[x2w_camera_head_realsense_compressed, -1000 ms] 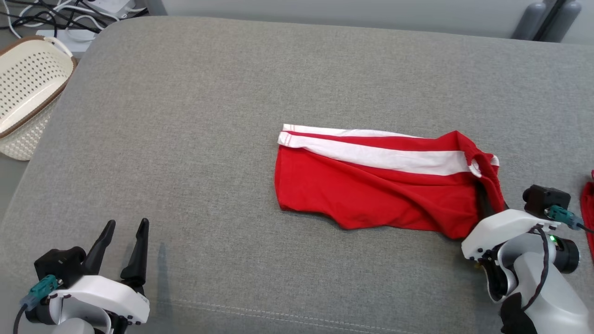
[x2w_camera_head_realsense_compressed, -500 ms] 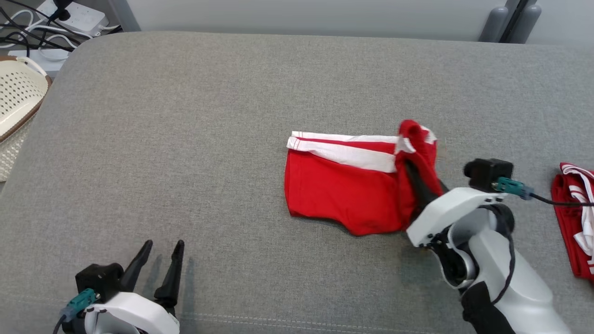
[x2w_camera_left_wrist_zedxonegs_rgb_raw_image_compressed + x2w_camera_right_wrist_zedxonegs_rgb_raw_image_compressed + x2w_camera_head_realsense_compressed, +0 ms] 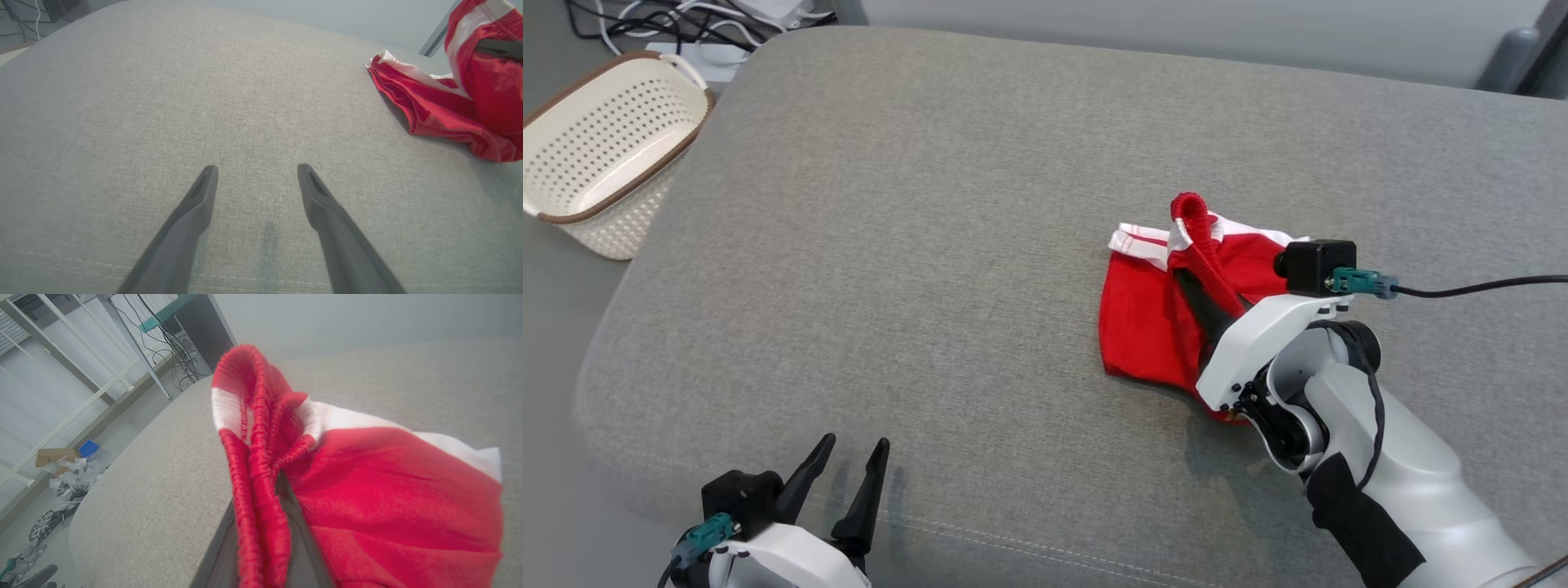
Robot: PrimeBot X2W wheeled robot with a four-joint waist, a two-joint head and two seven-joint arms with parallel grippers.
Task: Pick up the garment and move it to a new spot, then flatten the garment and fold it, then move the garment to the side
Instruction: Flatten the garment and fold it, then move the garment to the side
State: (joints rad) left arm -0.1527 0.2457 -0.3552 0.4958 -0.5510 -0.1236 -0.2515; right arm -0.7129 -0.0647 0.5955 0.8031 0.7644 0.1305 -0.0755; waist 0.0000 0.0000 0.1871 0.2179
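R gripper [image 3: 1188, 282] clenched on red shorts [image 3: 1143, 327] waistband [image 3: 1196, 237]; L gripper [image 3: 856, 441] released, empty. Risk: thin pinch slips, shorts drop bunched on bench [image 3: 931, 245]

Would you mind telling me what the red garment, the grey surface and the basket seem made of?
Red garment: soft matte knit cloth, judging by its ribbed waistband. Grey surface: woven upholstery, visible weave, stitched seam. Basket: probably moulded plastic, perforated, smooth.
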